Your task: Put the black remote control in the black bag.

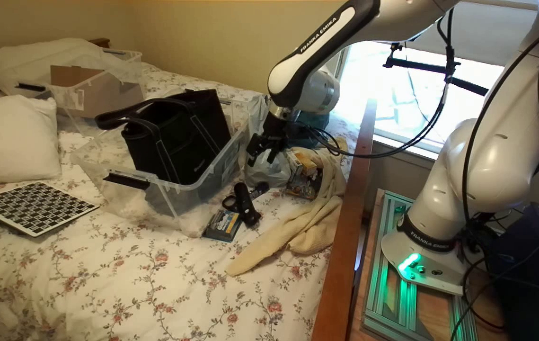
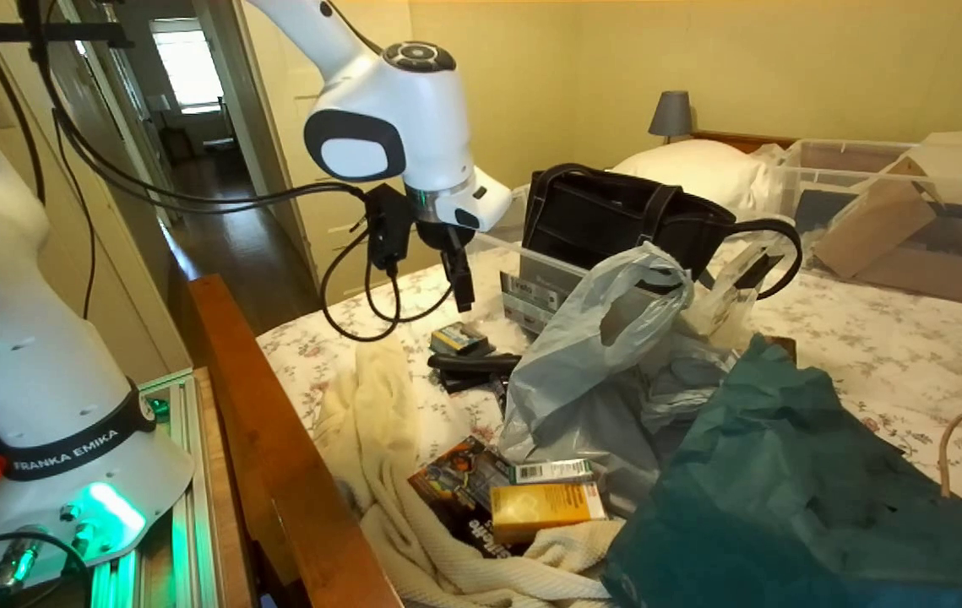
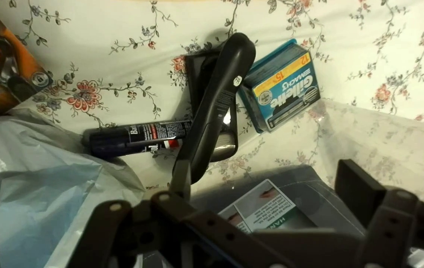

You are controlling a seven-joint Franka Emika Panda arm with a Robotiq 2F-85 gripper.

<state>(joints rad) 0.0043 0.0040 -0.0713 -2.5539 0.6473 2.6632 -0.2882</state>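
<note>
The remote (image 3: 214,108) lies outside the bin (image 1: 185,187), near its wall on the side of the arm (image 1: 491,166), resting across a dark gadget (image 3: 197,78) and, it seems, the end of a can (image 3: 137,137); the bag (image 1: 174,142) leans inside the bin. The claw (image 1: 263,157) hangs above that same side of the bin, its fingers (image 3: 359,190) well apart with nothing held. The step in hand looks to be the approach for the grasp. In the wrist view the remote sits off to one side, so the claw should shift across before going down — and turn a little, so the jaws close square over the narrow body. Aim near the middle and stay shallow: too deep, and the tips may pinch the gadget too. The razor box (image 3: 280,89), also just outside the bin, is just beside the remote, so one finger needs care there. Pressing down could well tip the remote. Once gripped, it should rise past the bin's rim and the bag's handles (image 1: 110,122), then be let go only over the bag's mouth.
</note>
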